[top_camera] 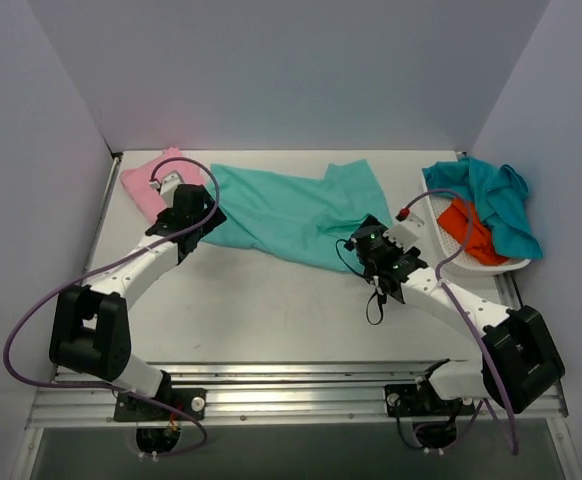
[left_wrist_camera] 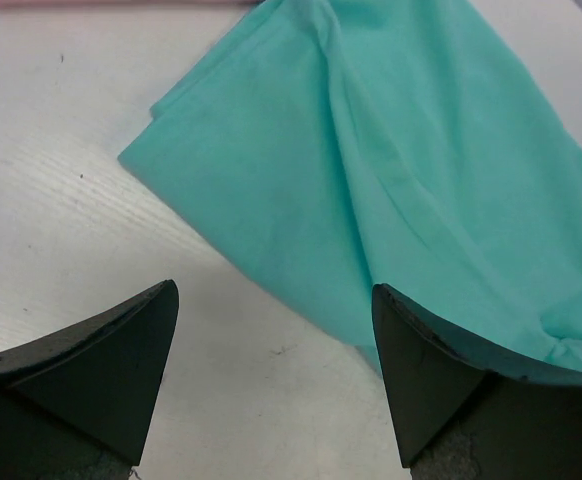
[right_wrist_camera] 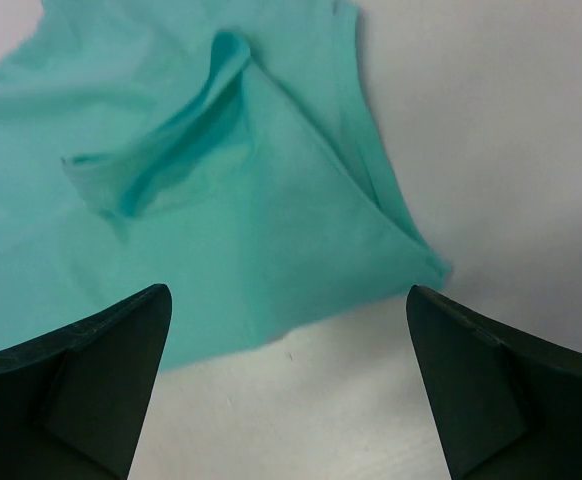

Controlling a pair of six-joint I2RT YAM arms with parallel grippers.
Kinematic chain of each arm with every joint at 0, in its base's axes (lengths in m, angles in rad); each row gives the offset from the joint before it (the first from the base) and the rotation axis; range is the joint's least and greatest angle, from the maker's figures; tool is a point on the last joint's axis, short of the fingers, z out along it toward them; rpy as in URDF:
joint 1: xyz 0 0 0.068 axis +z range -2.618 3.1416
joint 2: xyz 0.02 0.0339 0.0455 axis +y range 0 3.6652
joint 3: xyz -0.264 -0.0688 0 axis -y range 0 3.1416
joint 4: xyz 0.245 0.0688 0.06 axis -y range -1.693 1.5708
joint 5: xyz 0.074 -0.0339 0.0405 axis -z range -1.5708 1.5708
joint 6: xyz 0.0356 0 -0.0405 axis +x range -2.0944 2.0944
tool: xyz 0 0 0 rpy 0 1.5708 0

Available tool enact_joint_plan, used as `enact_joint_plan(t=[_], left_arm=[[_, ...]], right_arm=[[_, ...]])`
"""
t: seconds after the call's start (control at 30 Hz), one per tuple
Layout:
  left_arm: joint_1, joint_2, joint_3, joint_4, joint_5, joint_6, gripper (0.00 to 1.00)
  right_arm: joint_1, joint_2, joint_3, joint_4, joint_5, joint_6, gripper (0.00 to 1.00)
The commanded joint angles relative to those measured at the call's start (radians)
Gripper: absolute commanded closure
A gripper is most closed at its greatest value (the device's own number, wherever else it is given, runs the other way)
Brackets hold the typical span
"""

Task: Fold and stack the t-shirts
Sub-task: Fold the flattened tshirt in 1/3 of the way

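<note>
A light sea-green t-shirt [top_camera: 286,215] lies spread and rumpled across the middle of the table. A pink t-shirt [top_camera: 143,186] sits at the back left, partly under the left arm. My left gripper [top_camera: 203,224] hovers at the green shirt's left end. In the left wrist view it [left_wrist_camera: 276,335] is open, with bare table between the fingers and the green cloth [left_wrist_camera: 391,170] just ahead. My right gripper [top_camera: 366,250] is over the shirt's near right corner. It [right_wrist_camera: 286,345] also stands open and holds nothing, with the corner [right_wrist_camera: 231,230] just beyond the fingertips.
A white basket [top_camera: 491,268] stands at the right edge. It holds a darker teal t-shirt [top_camera: 501,200] and an orange t-shirt [top_camera: 468,230]. Grey walls close in the back and both sides. A pink strip [left_wrist_camera: 111,3] shows at the top of the left wrist view.
</note>
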Motion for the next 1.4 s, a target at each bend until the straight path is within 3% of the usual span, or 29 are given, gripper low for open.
enact_joint_plan(t=[0.0, 0.33, 0.77, 1.07, 1.37], left_arm=[[-0.005, -0.003, -0.068, 0.006, -0.051, -0.054, 0.14], [-0.009, 0.056, -0.145, 0.066, -0.074, -0.118, 0.15], [0.020, 0.164, -0.090, 0.104, -0.076, -0.112, 0.16], [0.037, 0.190, -0.084, 0.106, -0.132, -0.144, 0.16], [0.081, 0.285, -0.018, 0.084, -0.140, -0.177, 0.26]], right_arm=[[0.064, -0.056, -0.078, -0.019, -0.054, 0.083, 0.00], [0.124, -0.109, -0.198, -0.020, -0.058, 0.148, 0.00], [0.075, 0.124, -0.169, 0.129, -0.070, 0.131, 0.00], [0.049, 0.171, -0.143, 0.152, -0.068, 0.099, 0.02], [-0.002, 0.177, -0.167, 0.193, -0.097, 0.073, 0.04]])
